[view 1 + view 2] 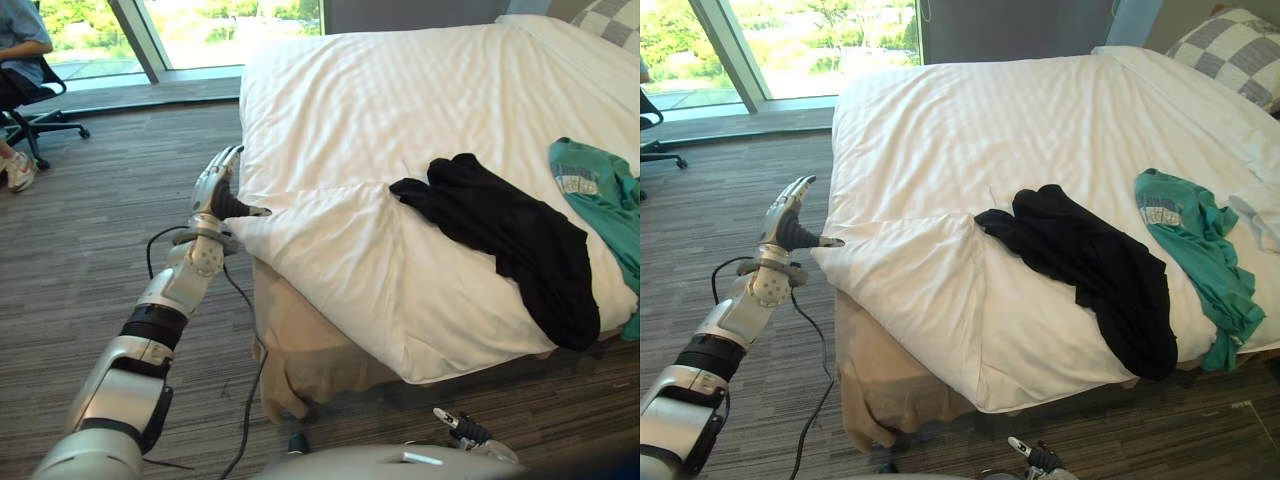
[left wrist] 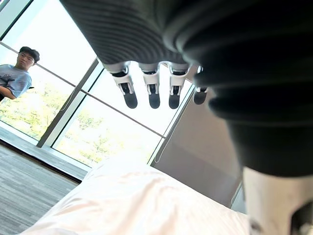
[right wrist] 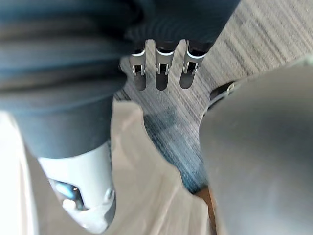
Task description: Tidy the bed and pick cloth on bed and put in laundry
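While the left hand [image 1: 218, 190] stood released, fingers straight, at the duvet [image 1: 400, 120] corner, the right hand [image 1: 460, 428] hung released, empty; black cloth [image 1: 510, 240] and green cloth [image 1: 600, 195] lay on top.

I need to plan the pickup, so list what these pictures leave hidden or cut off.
Green shirt: left eye view, cut off by the right edge.
White cloth beside it: right eye view, cut by the right edge; what it is cannot be told.
Black garment: its own folds hide what kind it is.
Left hand: thumb at the duvet corner, contact too small to tell in the eye views.
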Controlling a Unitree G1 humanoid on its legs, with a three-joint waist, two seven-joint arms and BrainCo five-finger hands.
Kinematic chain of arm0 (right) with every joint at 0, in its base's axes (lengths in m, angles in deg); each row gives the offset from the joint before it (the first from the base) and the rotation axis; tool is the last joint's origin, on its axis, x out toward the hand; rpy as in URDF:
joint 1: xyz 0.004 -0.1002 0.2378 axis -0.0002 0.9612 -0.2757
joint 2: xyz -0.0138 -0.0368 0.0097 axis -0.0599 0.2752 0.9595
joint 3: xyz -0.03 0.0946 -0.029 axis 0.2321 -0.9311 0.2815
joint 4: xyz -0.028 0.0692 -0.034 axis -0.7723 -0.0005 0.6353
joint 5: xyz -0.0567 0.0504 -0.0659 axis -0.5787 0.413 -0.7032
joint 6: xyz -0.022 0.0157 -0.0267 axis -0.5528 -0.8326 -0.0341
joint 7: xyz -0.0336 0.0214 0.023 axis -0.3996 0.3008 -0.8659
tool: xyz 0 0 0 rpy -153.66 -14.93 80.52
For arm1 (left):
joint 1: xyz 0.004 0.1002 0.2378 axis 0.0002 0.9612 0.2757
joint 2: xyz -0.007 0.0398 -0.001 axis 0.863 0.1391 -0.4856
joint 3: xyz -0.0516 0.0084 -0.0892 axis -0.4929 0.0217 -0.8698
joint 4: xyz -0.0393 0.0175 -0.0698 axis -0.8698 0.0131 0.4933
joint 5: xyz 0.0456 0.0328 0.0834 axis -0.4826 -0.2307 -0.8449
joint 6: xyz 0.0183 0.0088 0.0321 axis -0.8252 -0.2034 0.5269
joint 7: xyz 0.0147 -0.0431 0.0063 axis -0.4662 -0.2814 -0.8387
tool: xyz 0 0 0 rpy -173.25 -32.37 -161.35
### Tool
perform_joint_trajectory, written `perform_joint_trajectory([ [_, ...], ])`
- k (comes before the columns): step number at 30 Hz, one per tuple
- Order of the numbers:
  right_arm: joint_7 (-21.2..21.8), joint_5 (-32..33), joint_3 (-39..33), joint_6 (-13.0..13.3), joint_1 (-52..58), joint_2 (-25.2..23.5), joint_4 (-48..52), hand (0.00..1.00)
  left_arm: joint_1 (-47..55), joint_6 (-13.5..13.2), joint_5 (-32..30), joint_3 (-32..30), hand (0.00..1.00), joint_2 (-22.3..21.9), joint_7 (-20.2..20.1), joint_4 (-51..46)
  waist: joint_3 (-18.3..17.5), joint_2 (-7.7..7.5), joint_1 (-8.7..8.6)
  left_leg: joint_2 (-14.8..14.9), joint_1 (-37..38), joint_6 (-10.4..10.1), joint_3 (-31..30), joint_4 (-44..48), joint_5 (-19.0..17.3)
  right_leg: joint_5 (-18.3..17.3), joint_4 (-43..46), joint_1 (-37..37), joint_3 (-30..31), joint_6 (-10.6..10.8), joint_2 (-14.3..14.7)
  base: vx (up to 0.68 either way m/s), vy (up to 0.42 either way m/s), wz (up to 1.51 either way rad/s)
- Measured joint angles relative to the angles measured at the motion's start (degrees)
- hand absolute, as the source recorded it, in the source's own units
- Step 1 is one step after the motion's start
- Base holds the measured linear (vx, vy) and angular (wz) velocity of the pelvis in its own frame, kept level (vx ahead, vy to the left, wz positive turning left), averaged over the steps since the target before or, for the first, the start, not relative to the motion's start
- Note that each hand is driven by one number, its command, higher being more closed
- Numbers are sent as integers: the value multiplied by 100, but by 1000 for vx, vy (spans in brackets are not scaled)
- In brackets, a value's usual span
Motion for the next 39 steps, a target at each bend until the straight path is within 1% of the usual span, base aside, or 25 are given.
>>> perform_joint_trajectory([
  [1, -14, 0, -1, 1, 5, 9, 10, 0, -24, 8, 2, 35, 0, 0, -25, 12, -18, 32, -26, 16, -46, -7, 20, 0, 6, 12, 7, -50, 2, -9, 12, -44, -28, -6],
  [4, -90, 0, -5, 10, -13, 123, 88, 0, -276, -5, 8, 267, 0, -121, -60, 51, 18, 253, -110, 13, -332, -7, 87, 1, 53, 15, 15, -334, 25, -8, 19, -32, -16, -9],
  [7, -117, -3, -5, 15, -25, 188, 157, 0, -312, -39, 10, 434, 0, -176, -64, 85, 105, 409, -323, 2, -373, 11, 117, 0, 87, 15, 17, -408, 171, -8, 16, -59, -5, -11],
  [11, -198, -102, -31, 76, -28, 245, 232, 0, -415, -103, 29, 535, 0, -371, -76, 85, 199, 580, -440, -28, -488, 29, 248, -2, 221, 15, 15, -585, 300, -7, -2, -99, 2, -22],
  [13, -209, -236, -82, 128, -28, 272, 272, 0, -431, -187, 137, 650, 0, -508, -201, 84, 295, 707, -598, -39, -577, 41, 253, -4, 327, 12, 5, -686, 319, -5, -22, -135, -7, -9],
  [14, -211, -246, -82, 129, -24, 273, 270, 0, -431, -188, 146, 678, 0, -542, -212, 83, 311, 731, -614, -36, -577, 46, 254, -4, 332, 11, -2, -687, 321, -5, -24, -179, -8, -14],
  [15, -211, -353, -85, 138, -20, 275, 270, 0, -431, -188, 152, 821, 0, -612, -269, 75, 365, 808, -677, -33, -594, 48, 253, -21, 338, -51, -5, -710, 321, 4, -26, -156, -13, -15],
  [17, -216, -409, -134, 188, -32, 267, 298, 0, -431, -106, 153, 882, 0, -628, -367, 13, 386, 795, -752, -102, -686, 43, 249, -40, 333, -351, -10, -811, 332, 88, -99, -175, -32, -11],
  [18, -221, -417, -164, 213, -44, 261, 360, 0, -431, 71, 152, 912, 0, -712, -475, -12, 490, 916, -851, -61, -754, 42, 238, -43, 330, -418, 22, -880, 311, 169, -97, -262, -33, 1],
  [19, -246, -445, -202, 205, -15, 298, 377, 0, -396, 393, 82, 1038, 0, -818, -660, -16, 568, 997, -893, 0, -746, 27, 249, -42, 299, -435, 62, -920, 277, 175, -61, -272, -33, 1],
  [20, -263, -445, -210, 205, 11, 316, 385, 0, -353, 566, 29, 1096, 0, -860, -732, -12, 582, 1016, -899, 32, -746, 15, 257, -42, 268, -442, 77, -955, 279, 192, -30, -216, -3, -7],
  [21, -299, -445, -243, 205, 90, 346, 444, 0, -267, 1050, -175, 1120, 0, -995, -918, -9, 588, 1083, -927, 99, -742, -15, 289, -41, 87, -483, 82, -984, 267, 228, 32, -131, 3, -6],
  [22, -330, -443, -274, 202, 128, 340, 498, 0, -242, 1341, -314, 1144, 0, -1061, -978, 13, 588, 1089, -938, 113, -749, -11, 345, -39, 40, -481, 87, -999, 259, 237, 26, -120, 29, -8],
  [24, -408, -403, -282, 198, 214, 323, 762, 0, -109, 2401, -687, 1127, 0, -1317, -1017, 339, 591, 1084, -966, 112, -876, -33, 599, -39, -120, -436, 110, -1164, 295, 315, -7, -72, 37, -13],
  [25, -432, -363, -282, 197, 215, 323, 829, 0, -85, 2656, -706, 1076, 0, -1393, -965, 471, 592, 1083, -967, 110, -958, -33, 648, -39, -122, -425, 137, -1225, 321, 334, -8, -43, 21, -12],
  [26, -453, -293, -296, 199, 199, 275, 963, 0, -41, 3134, -711, 921, 100, -1549, -685, 665, 604, 1067, -968, 107, -1096, -32, 754, -38, -123, -414, 229, -1453, 353, 356, -16, -17, 16, -8],
  [27, -471, -186, -306, 202, 160, 201, 1090, 0, -31, 3531, -710, 763, 100, -1680, -382, 755, 668, 1007, -954, 102, -1215, -12, 885, -37, -138, -432, 375, -1669, 397, 384, -68, -11, 16, -7],
  [28, -482, -129, -317, 205, 130, 170, 1136, 0, -23, 3715, -708, 714, 100, -1726, -198, 766, 715, 968, -937, 109, -1273, -16, 922, -37, -148, -449, 470, -1780, 465, 381, -80, 7, 12, -11],
  [29, -490, 0, -321, 210, 107, 71, 1281, 0, -58, 3952, -688, 617, 100, -1852, 279, 850, 795, 874, -854, 92, -1391, -17, 1040, -37, -147, -493, 679, -2019, 573, 393, -110, 36, 14, -10],
  [30, -521, 127, -408, 235, 126, 6, 1428, 0, -112, 4066, -668, 568, 100, -1967, 795, 863, 870, 811, -809, 47, -1453, -17, 1094, -36, -132, -537, 889, -2185, 629, 428, -190, 53, 12, -8],
  [31, -547, 180, -433, 253, 136, -16, 1488, 0, -157, 4111, -651, 552, 100, -2017, 1004, 866, 889, 792, -789, 35, -1467, -16, 1169, -36, -89, -596, 1007, -2264, 650, 422, -220, 76, -4, -1],
  [32, -577, 310, -447, 285, 139, -30, 1585, 0, -255, 4195, -447, 483, 100, -2120, 1396, 901, 908, 784, -752, 11, -1473, 5, 1255, -35, 62, -728, 1265, -2392, 684, 417, -281, 94, -25, -4],
  [34, -588, 480, -459, 364, 132, -124, 1832, 0, -409, 4249, -91, 363, 100, -2242, 1917, 956, 926, 748, -669, -74, -1483, 21, 1385, -35, 115, -910, 1630, -2620, 814, 387, -356, 128, -44, -11],
  [38, -538, 504, -461, 399, 129, -229, 1985, 0, -654, 4101, 196, 231, 100, -2307, 2298, 1297, 931, 742, -559, -35, -1513, 19, 1501, -36, 115, -976, 1718, -2675, 781, 324, -349, 98, -66, -4],
  [39, -516, 498, -464, 414, 128, -237, 2016, 0, -731, 3915, 259, 147, 100, -2317, 2321, 1426, 932, 740, -544, -33, -1497, 22, 1531, -35, 116, -984, 1720, -2666, 779, 309, -348, 107, -61, -5],
])
